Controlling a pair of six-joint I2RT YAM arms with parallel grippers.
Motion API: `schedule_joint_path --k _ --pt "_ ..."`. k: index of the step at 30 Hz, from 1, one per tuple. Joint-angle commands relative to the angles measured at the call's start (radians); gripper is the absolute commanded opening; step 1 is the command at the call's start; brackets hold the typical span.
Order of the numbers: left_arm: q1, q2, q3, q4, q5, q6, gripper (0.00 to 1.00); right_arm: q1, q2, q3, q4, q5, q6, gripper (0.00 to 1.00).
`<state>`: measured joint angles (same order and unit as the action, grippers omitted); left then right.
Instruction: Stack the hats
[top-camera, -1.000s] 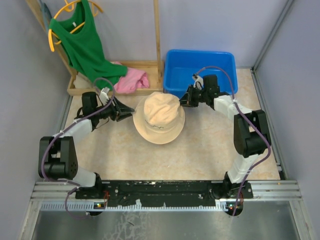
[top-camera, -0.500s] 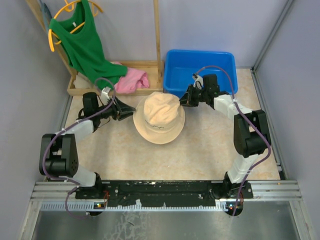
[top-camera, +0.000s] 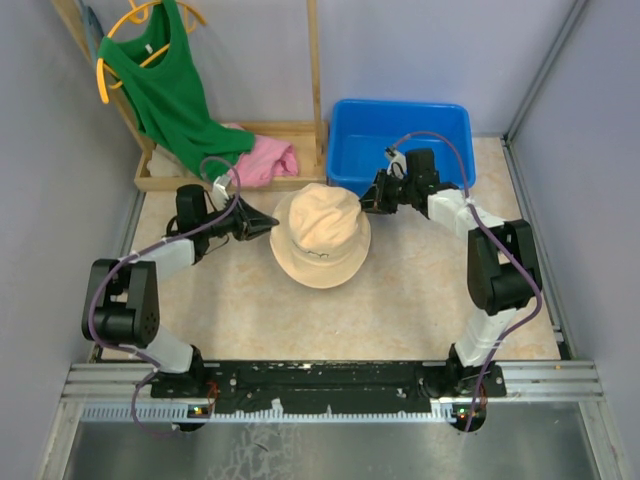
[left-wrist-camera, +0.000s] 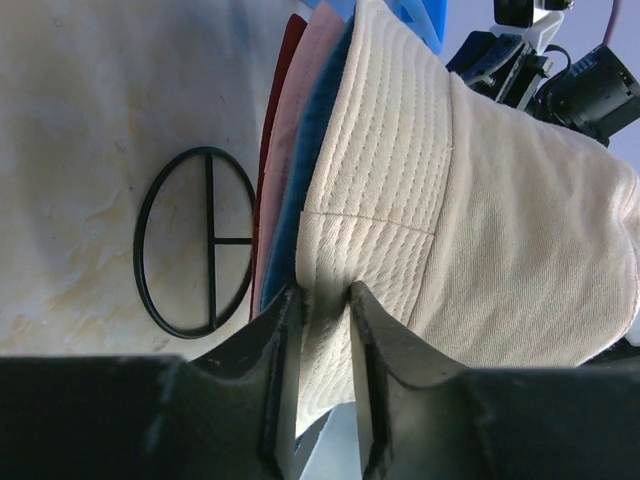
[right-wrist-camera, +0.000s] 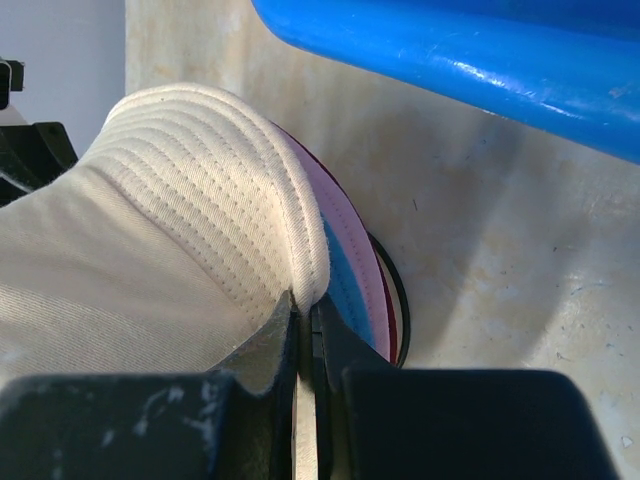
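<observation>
**Stack looks built; both claws on the top brim**

From my end, the stacking itself appears done. The beige hat (top-camera: 320, 237) sits crown-up in the middle of the desk (top-camera: 400, 290), and from overhead it is the only hat I can see. The left wrist view shows what lies under it: the edges of the blue hat (left-wrist-camera: 318, 120), the pink hat (left-wrist-camera: 292, 110) and the dark red hat (left-wrist-camera: 288, 40) fan out beneath its brim, in that order going down, so all four are nested. The pile rests on a black wire stand (left-wrist-camera: 210, 200) on the desk, just in front of the blue tub (top-camera: 400, 125).

The right claw (right-wrist-camera: 303, 310) is pinched tight on the far edge of the beige brim, with its fingers almost meeting through the fabric. The left claw (left-wrist-camera: 322, 300) has its fingers apart, and the left edge of that brim lies between them. I see no squeeze there.

I judge that little is left: square the beige hat over the others if it sits off-centre, let go of the brim, and back both arms away without dragging the pile.
</observation>
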<state>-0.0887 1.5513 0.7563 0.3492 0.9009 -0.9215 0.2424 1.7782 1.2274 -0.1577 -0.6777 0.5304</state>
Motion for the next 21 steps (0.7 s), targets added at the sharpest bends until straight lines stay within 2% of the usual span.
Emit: schedule_joint_path --k 1,5,7,10,12,13,18,21 --pt "-0.022 0.013 0.005 0.065 0.001 -0.022 0.23 0.006 0.000 0.049 0.022 0.021 -0.016 0.03" --pt "-0.023 0.012 -0.010 0.068 -0.010 -0.024 0.03 0.006 -0.003 0.049 0.017 0.023 -0.019 0.04" --pt "-0.022 0.004 -0.027 0.055 -0.028 -0.017 0.00 0.006 -0.008 0.047 0.012 0.023 -0.021 0.10" --pt "-0.022 -0.015 -0.059 0.035 -0.051 -0.019 0.00 -0.001 -0.022 0.038 -0.009 0.043 -0.033 0.47" --pt "-0.022 -0.029 -0.081 0.020 -0.063 -0.020 0.00 -0.023 -0.047 0.005 -0.009 0.050 -0.028 0.64" --pt "-0.022 -0.034 -0.091 0.013 -0.067 -0.021 0.00 -0.040 -0.068 -0.019 -0.003 0.056 -0.022 0.67" --pt "-0.022 -0.053 -0.109 -0.025 -0.068 -0.017 0.00 -0.154 -0.221 -0.176 0.076 -0.008 0.049 0.71" --pt "-0.023 -0.059 -0.105 -0.045 -0.062 -0.012 0.00 -0.161 -0.297 -0.239 0.062 -0.053 0.059 0.69"
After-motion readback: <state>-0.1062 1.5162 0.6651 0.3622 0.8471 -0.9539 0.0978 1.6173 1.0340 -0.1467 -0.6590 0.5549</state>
